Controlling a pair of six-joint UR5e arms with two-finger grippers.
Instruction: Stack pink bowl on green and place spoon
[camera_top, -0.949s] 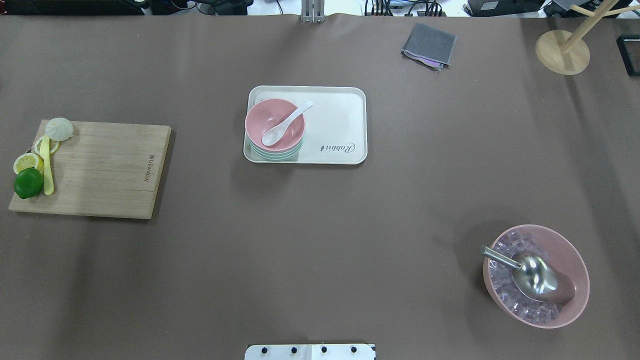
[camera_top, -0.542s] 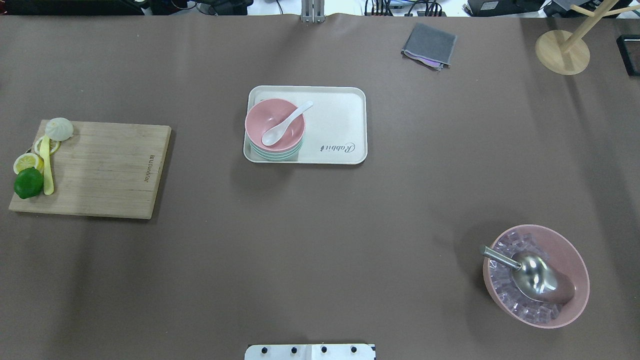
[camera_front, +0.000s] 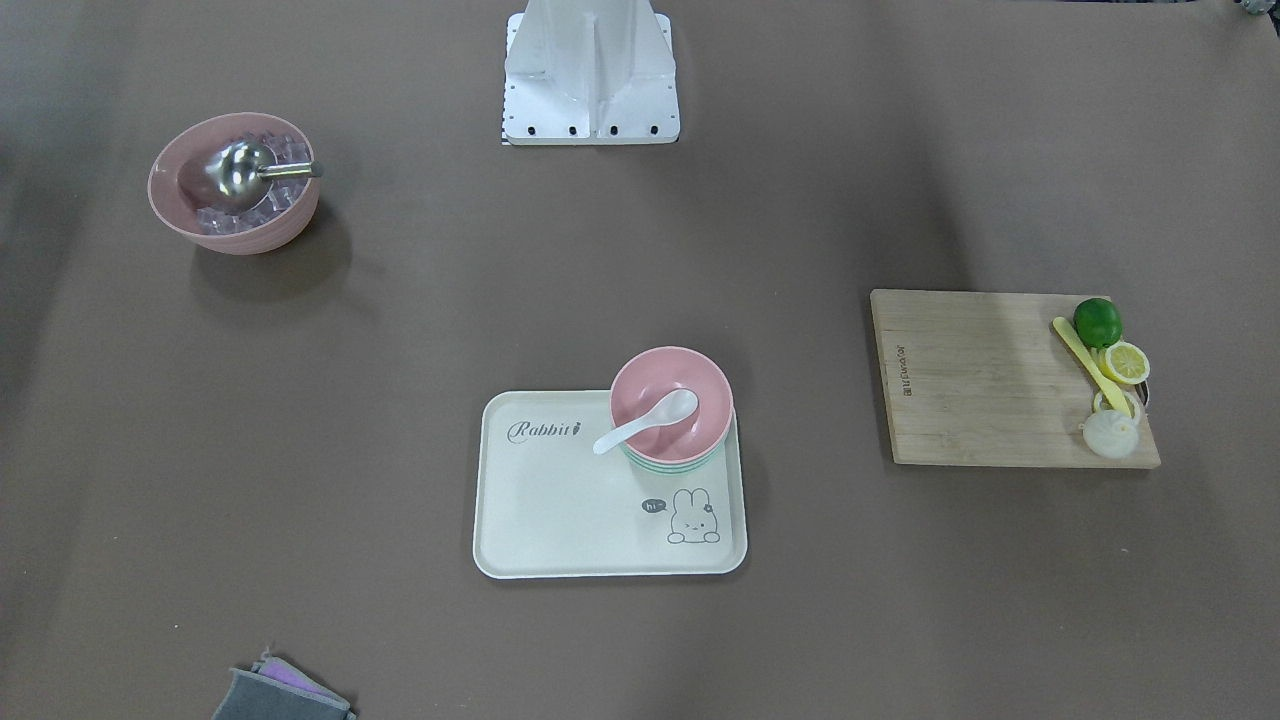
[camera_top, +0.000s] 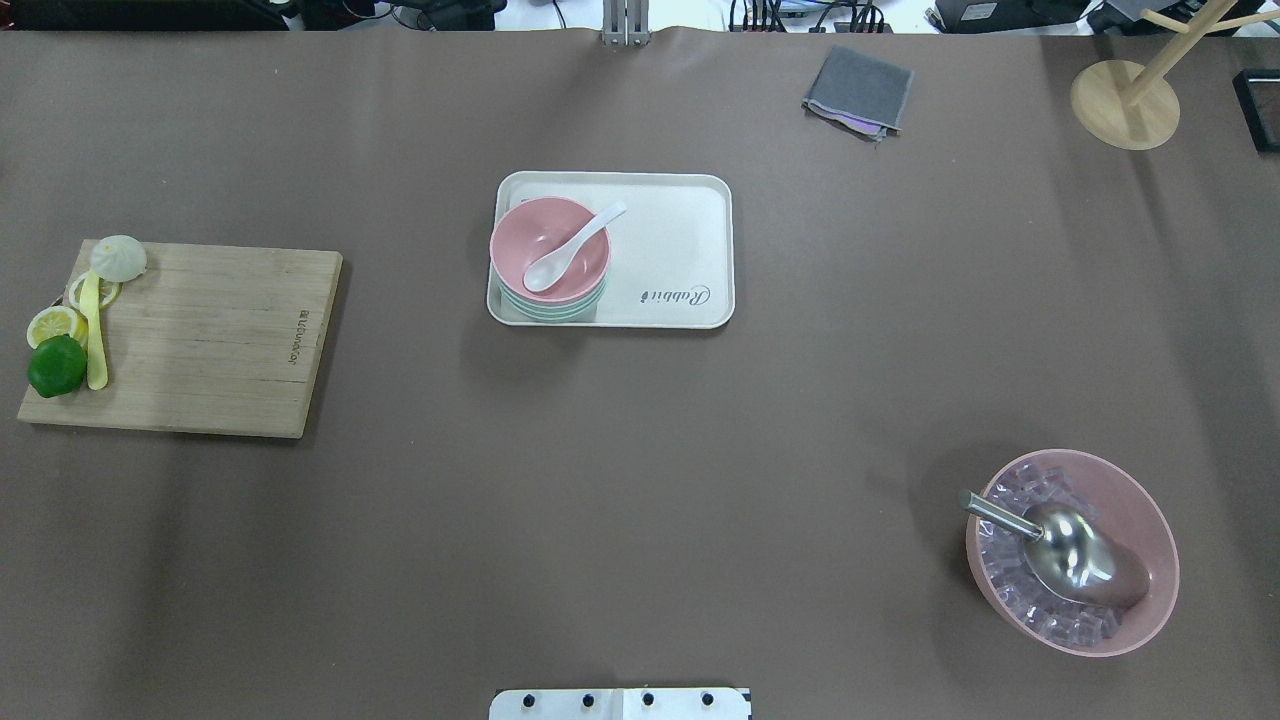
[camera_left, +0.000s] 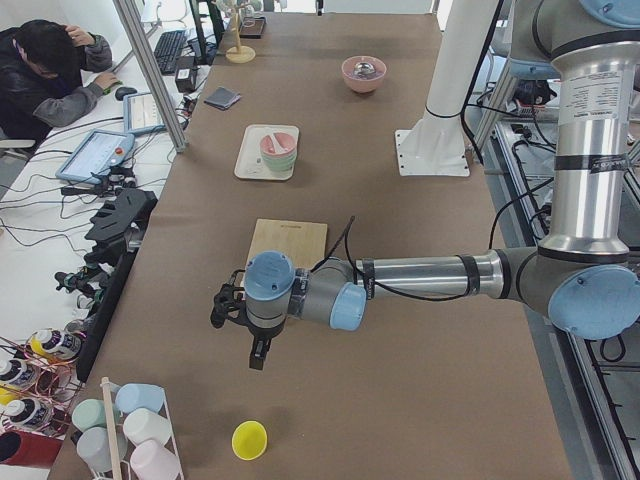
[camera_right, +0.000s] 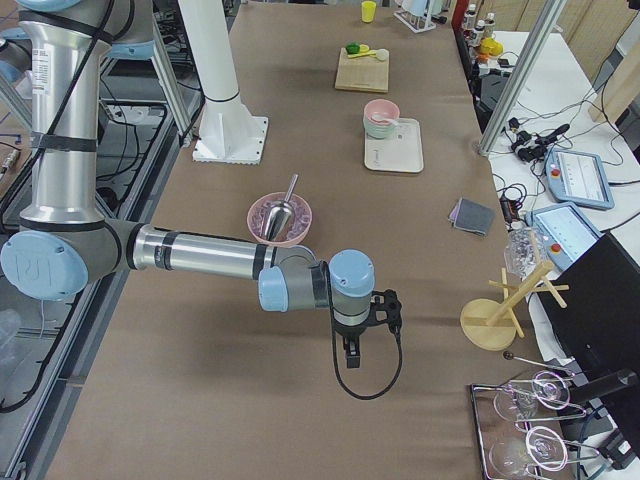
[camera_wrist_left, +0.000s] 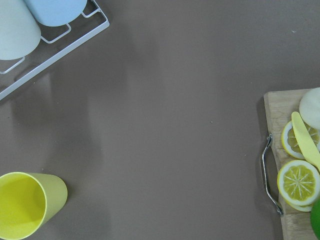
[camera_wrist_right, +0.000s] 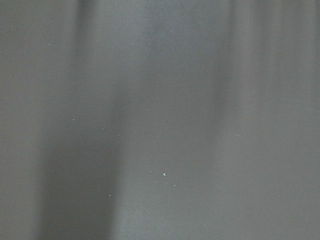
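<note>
On the surface (camera_top: 640, 480) the tray (camera_top: 680, 250) sits midway, toward the far side. At its left end the upper bowl (camera_top: 530, 235) nests in the lower bowl (camera_top: 550, 312). The spoon (camera_top: 562, 255) lies in the upper one, its handle over the rim's right. The cutting board (camera_top: 200, 340) lies well left, with fruit (camera_top: 58, 365) along its left edge. Near right stands a bowl of ice (camera_top: 1160, 520) holding a scoop (camera_top: 1075, 555). A cloth (camera_top: 860, 88) lies behind the tray, rightward.

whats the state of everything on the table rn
pink bowl, stacked on green bowl, on tray
spoon, resting in pink bowl
big bowl, holds ice, scoop inside
lemon, cut
lime, whole
cloth, folded
yellow cup, upright, empty
left hand, empty, cannot tell if open
right hand, empty, cannot tell if open
</note>
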